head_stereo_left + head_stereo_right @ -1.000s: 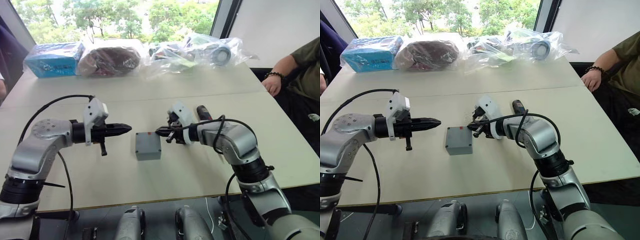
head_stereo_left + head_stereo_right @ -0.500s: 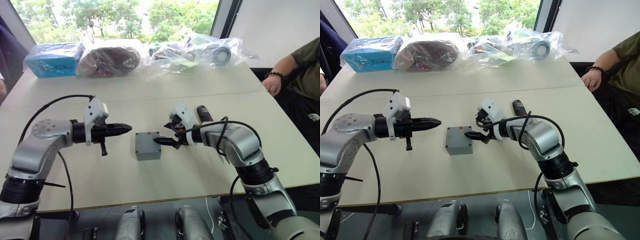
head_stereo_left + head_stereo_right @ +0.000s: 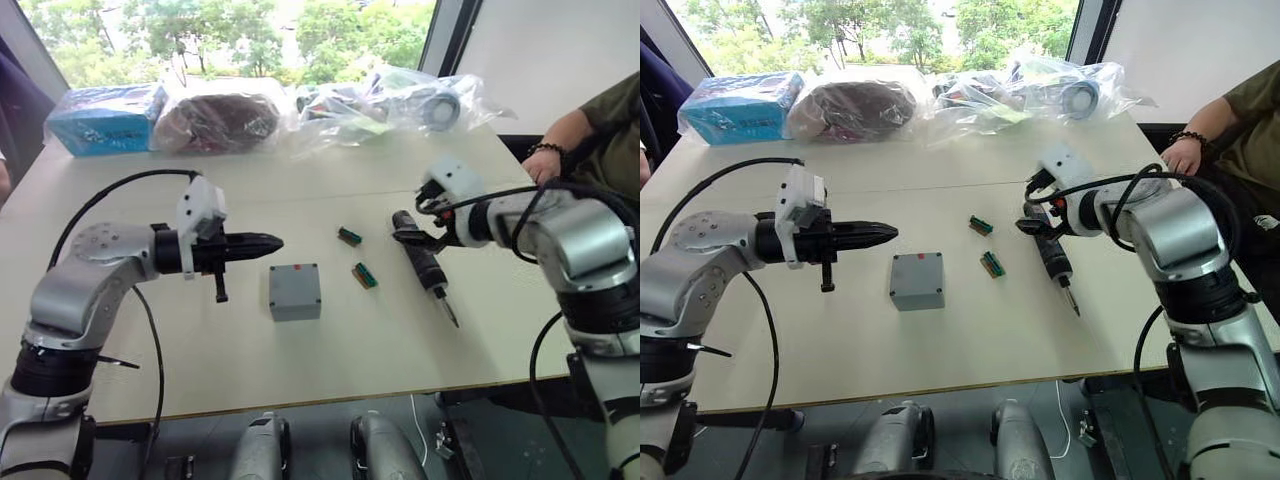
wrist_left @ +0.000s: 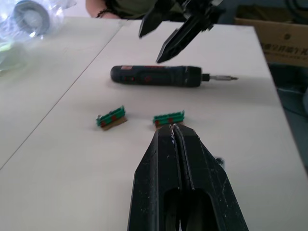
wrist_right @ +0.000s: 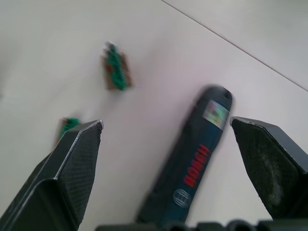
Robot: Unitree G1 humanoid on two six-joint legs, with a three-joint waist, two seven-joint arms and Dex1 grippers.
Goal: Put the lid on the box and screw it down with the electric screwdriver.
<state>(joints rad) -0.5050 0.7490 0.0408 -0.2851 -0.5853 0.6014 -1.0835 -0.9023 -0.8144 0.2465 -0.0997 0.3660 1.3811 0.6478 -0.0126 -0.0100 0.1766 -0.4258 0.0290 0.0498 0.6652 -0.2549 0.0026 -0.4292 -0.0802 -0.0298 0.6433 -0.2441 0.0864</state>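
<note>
The grey box (image 3: 295, 291) stands in the middle of the table, its top closed by the flat grey lid (image 3: 917, 268). The black electric screwdriver (image 3: 422, 265) lies to the right of the box, bit toward the table's front edge. My right gripper (image 5: 166, 122) is open and hovers over the screwdriver's rear end (image 5: 187, 173), a finger on each side, apart from it. My left gripper (image 3: 275, 241) is shut and empty. It hangs just left of the box and points to the right.
Two small green-gold pieces (image 3: 349, 236) (image 3: 364, 275) lie between box and screwdriver. A blue packet (image 3: 105, 117) and clear plastic bags (image 3: 400, 100) line the far edge. A person's arm (image 3: 560, 150) rests at the table's right corner.
My right gripper has drawn back from the box to the right and opened over the screwdriver. The left gripper has shifted slightly right, staying shut.
</note>
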